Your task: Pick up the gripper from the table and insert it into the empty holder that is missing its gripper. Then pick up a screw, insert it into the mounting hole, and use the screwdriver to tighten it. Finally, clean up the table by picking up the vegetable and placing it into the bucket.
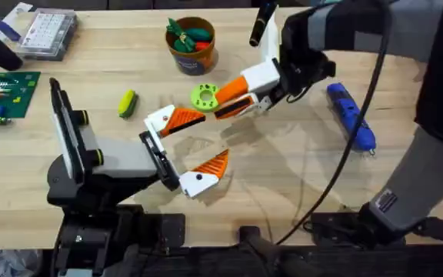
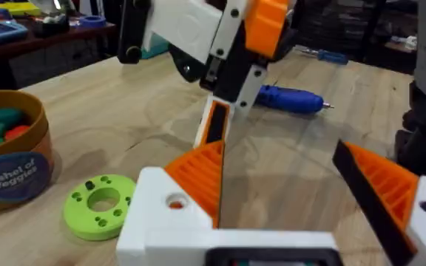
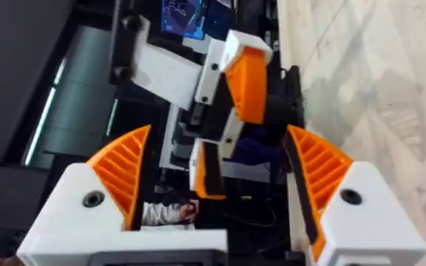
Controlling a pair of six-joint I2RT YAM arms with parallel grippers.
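Observation:
The gripper (image 1: 212,163), an orange ribbed finger on a flat white plate, sits at the end of the holder (image 1: 164,165), the left arm's black bracket. In the left wrist view this gripper (image 2: 379,185) stands across from the matching finger (image 2: 198,177). My left gripper (image 1: 214,135) (image 2: 276,148) is open and empty. My right gripper (image 1: 221,106) (image 3: 219,131) hovers rolled on its side, open and empty, facing the left one. The blue screwdriver (image 1: 352,115) (image 2: 291,98) lies at the right. A yellow-green vegetable (image 1: 127,102) lies left of centre. The bucket (image 1: 202,55) (image 2: 9,174) holds other vegetables.
A green ring (image 1: 204,96) (image 2: 98,207) lies between the bucket and the grippers. A clear parts box (image 1: 48,32) and a green board (image 1: 2,94) sit at the far left. A black cable (image 1: 344,161) hangs from the right arm across the table's right half.

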